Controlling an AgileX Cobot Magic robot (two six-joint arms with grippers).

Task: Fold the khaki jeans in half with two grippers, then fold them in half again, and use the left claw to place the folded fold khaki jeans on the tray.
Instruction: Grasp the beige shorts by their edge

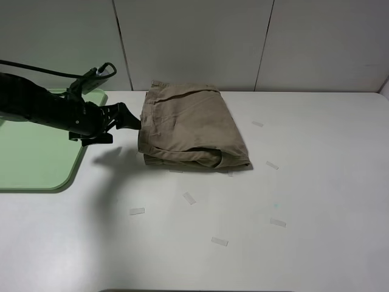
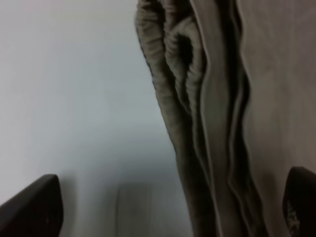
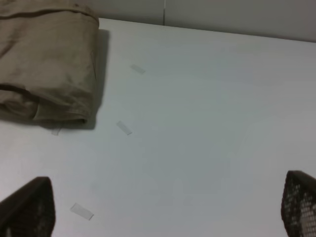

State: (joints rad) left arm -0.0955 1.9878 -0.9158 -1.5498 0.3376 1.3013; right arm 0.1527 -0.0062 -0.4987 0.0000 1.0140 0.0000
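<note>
Left wrist view alone shows stacked fold edges of khaki jeans (image 2: 207, 113); left hand (image 1: 130, 118) spread, jeans just ahead; right hand (image 3: 163, 210) spread, jeans well apart.

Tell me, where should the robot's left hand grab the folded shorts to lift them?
Probably the stacked left edge of the khaki shorts, coming from the tray side. The open left hand already faces those bunched layers, so one pinch could catch them all.

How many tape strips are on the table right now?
8 tape strips: right of the jeans; in front; at their front edge. Others may be hidden underneath.
</note>
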